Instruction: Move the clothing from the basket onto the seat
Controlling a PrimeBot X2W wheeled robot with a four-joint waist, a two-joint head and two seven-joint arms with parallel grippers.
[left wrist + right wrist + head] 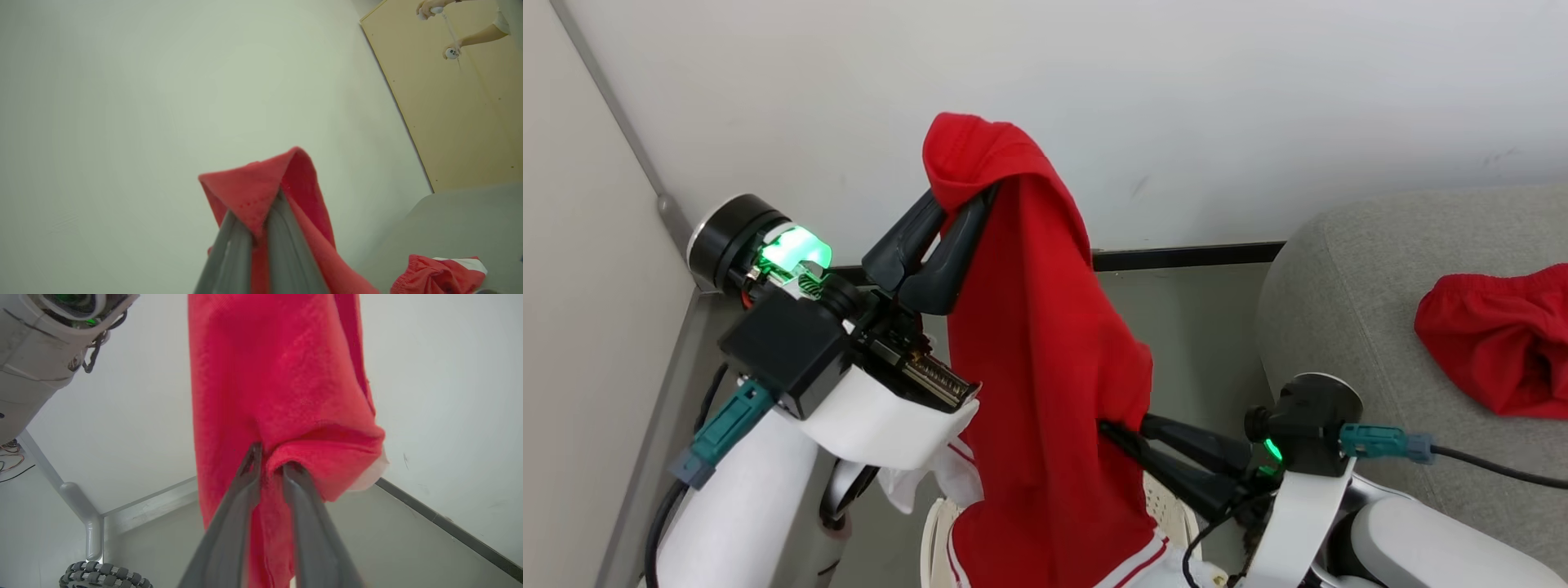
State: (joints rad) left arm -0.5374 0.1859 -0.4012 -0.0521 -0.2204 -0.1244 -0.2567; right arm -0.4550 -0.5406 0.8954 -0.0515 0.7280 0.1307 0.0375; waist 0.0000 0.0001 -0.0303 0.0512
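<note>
**Left gripper** [964,198]: raised high in front of the white wall [1176,106]. Its jaws are closed tight on the top fold of the hanging garment [1045,343]. In the left wrist view the fabric peaks over the two fingertips of the gripper [257,220].

**Hanging garment:** red, hanging straight down from the left gripper. The lower end, with white stripes and trim, reaches the basket [1168,500], which is partly visible below it.

**Right gripper** [1123,425]: reaches in from the right at the garment's mid-height. In the right wrist view the jaws [269,461] are narrow, with a puckered fold of the red cloth pinched between them.

**Second garment** [1494,335]: red and crumpled, lying on the grey sofa [1339,269]. It is well apart from the basket. The left wrist view shows white trim on it [437,275].

**Sofa:** stands to the robot's right, against the wall.

**Other:** a person's arm [478,36] shows at a tan panel [461,114] in the left wrist view.
</note>
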